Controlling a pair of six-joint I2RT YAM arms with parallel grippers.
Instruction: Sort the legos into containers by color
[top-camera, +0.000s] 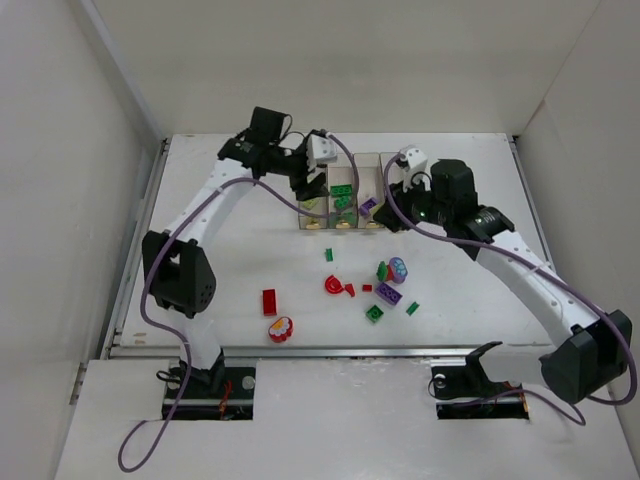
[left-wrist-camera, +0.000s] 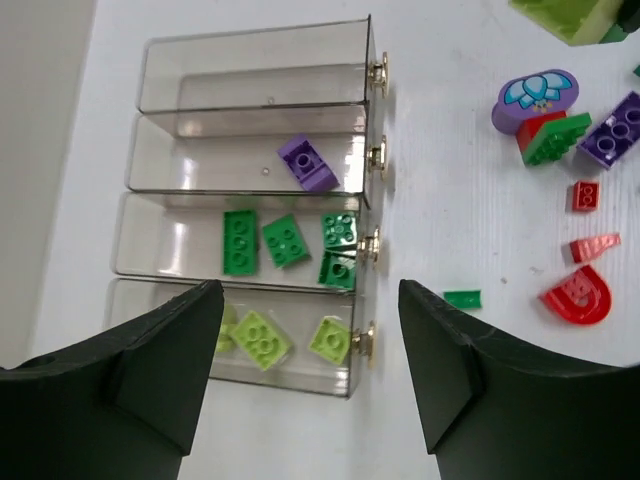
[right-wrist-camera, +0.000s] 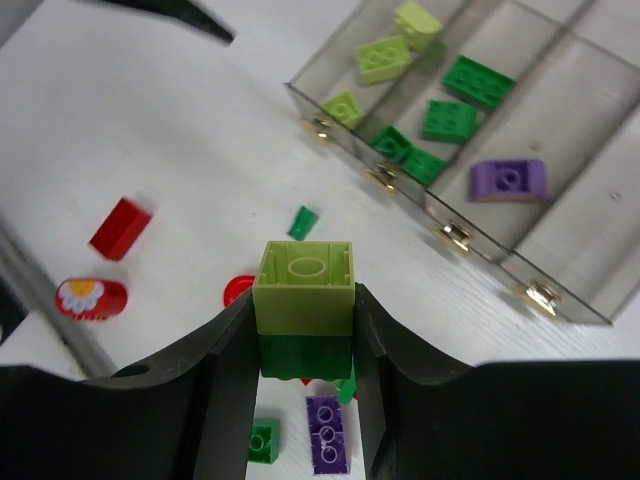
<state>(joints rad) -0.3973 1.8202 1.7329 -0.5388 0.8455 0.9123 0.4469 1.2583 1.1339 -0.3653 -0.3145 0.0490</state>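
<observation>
Top external view: left end effector (left-wrist-camera: 309, 288) hangs spread and empty over the containers (left-wrist-camera: 250, 70), whose bins hold yellow-green, green and purple pieces apart. Right end effector (right-wrist-camera: 305, 345) pinches a yellow-green brick (right-wrist-camera: 305, 285) stacked on green, likely bin-bound. Loose legos (top-camera: 388, 294) lie on the surface (top-camera: 230, 270).

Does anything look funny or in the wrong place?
Yes. The right hand holds a yellow-green brick stuck onto a green brick. Two colours joined together fit no single bin. Inside the bins, no colours are mixed.
</observation>
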